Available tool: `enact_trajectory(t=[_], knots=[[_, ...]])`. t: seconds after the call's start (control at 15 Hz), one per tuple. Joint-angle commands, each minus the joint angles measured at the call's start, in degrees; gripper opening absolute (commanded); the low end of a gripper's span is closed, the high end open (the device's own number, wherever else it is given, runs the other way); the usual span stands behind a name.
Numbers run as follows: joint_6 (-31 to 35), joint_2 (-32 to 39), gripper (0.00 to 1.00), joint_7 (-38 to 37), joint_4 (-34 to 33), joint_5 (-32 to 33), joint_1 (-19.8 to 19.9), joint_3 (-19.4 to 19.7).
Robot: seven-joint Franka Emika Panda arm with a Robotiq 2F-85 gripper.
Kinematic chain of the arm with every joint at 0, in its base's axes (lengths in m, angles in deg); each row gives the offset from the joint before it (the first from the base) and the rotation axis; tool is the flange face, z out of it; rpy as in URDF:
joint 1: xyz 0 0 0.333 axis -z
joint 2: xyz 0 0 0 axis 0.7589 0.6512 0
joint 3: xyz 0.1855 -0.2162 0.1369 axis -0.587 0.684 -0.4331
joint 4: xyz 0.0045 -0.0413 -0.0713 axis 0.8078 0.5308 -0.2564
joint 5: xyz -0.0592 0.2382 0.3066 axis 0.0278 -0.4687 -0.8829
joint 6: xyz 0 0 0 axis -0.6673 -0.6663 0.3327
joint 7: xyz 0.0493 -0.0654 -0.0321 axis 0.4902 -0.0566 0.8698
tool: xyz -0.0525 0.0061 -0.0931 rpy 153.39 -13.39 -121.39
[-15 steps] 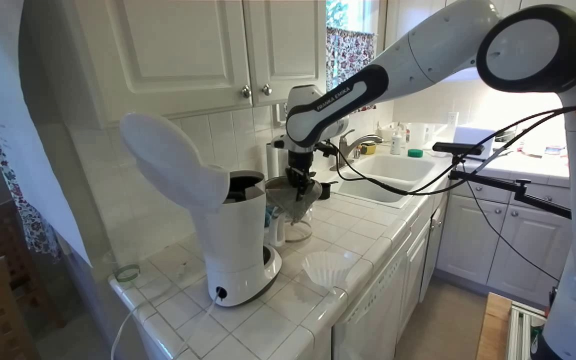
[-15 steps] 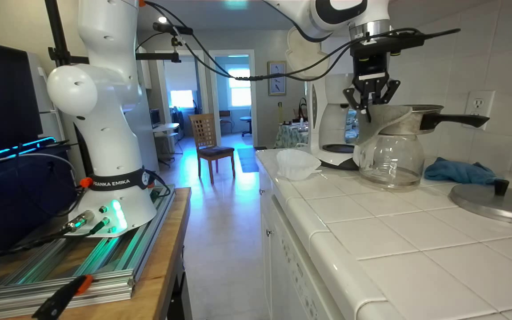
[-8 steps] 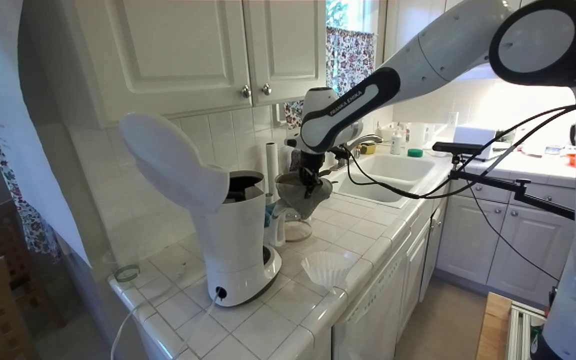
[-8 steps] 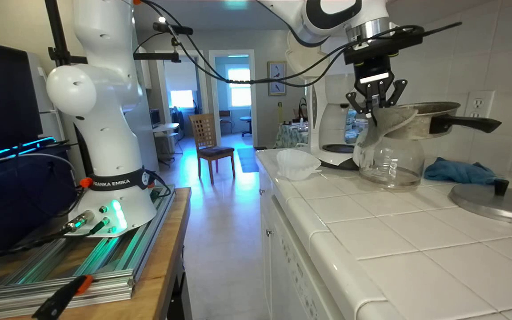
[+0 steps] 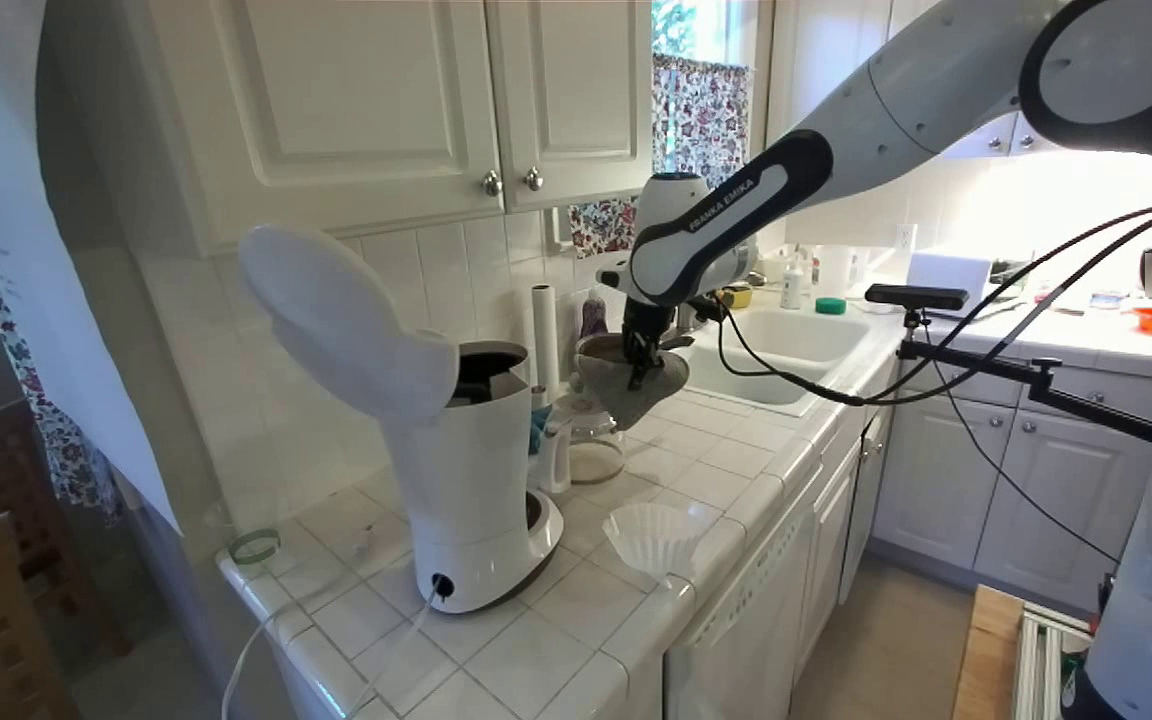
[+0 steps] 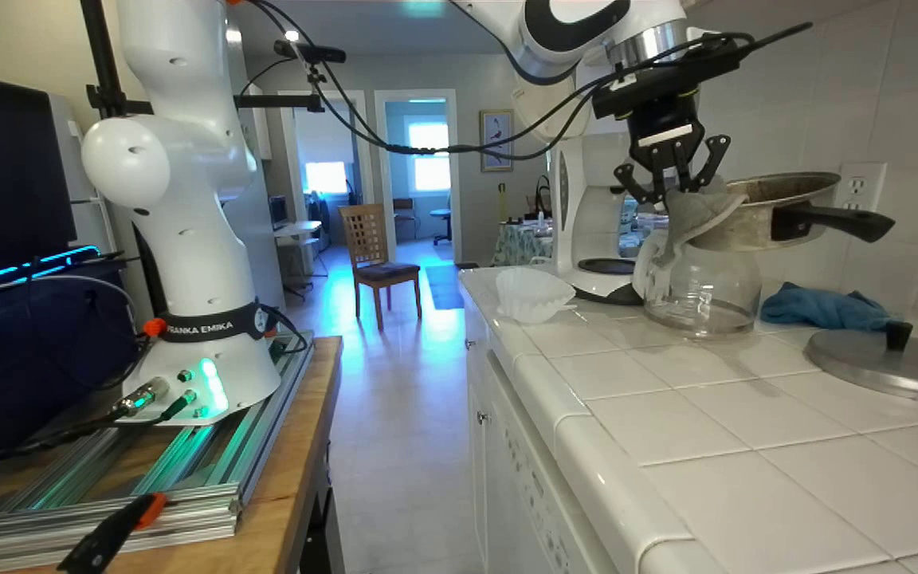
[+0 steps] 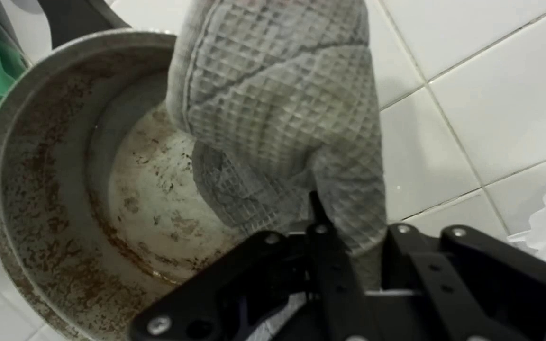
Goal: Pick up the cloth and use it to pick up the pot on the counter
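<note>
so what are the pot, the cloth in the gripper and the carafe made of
Pot: metal, possibly aluminium; dull grey under brownish stains. Cloth: matt fabric, perhaps cotton, with a waffle grid and stitched edge. Carafe: probably glass, possibly clear plastic; glossy, see-through, with bright highlights.

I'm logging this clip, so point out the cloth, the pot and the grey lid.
Cloth [image 7: 285, 104], in the wrist view: on its textured face.
Pot [image 6: 755, 225], in an exterior view: on its outer wall.
Grey lid [image 6: 885, 368], in an exterior view: on its top surface.
</note>
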Motion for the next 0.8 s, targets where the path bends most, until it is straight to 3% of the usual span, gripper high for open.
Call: enact_trajectory(t=[0.0,0.73], knots=[[3.24,-3.71,0.03,-3.32,4.04,-0.72,0.78,0.72],[-0.31,-2.3,0.03,-0.91,6.14,-12.74,5.36,3.1]])
